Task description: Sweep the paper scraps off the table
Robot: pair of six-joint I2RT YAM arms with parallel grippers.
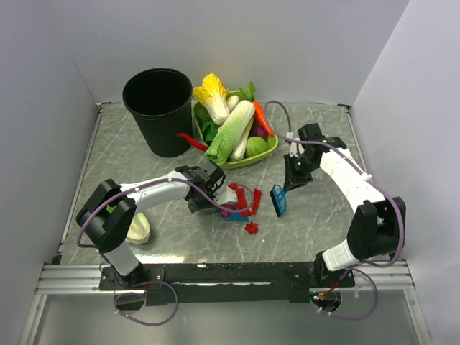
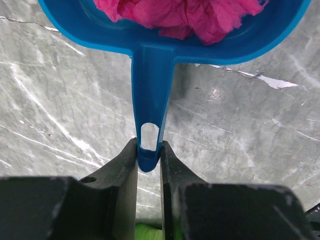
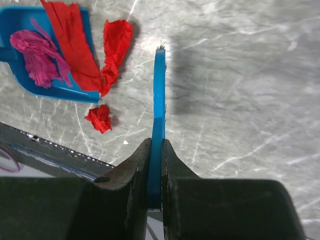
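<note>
Grips the dustpan (image 2: 152, 80) by its handle in the left pincer (image 2: 149, 152), jaws nearly together, pinching the thin blue stem right at its hanging hole. Holds the pan low near the middle of the worktop (image 1: 122, 162), on the surface or just above it; cannot tell which. Turns its open edge toward the brush (image 3: 159, 85). Carries some of the scraps: a magenta wad (image 3: 37, 55) deep in the pan, and a long red strip (image 3: 70, 45) lying across the pan floor and over its front edge.

Pinches the brush in the right pincer (image 3: 155, 150), jaws shut hard on the blue handle, seen edge-on, bristle tip pointing away from the wrist. Hangs it over bare worktop just right of the pan, apart from every scrap.

Out on the worktop: a folded red piece (image 3: 116, 47) just beside the pan's edge, touching the strip at its lower end, and a small red wad (image 3: 100, 118) nearer the arm bases, apart from the pan.

Along the far side: a black bin (image 1: 158, 108) and, just beside it, a green bowl (image 1: 251, 159) heaped with vegetables.
</note>
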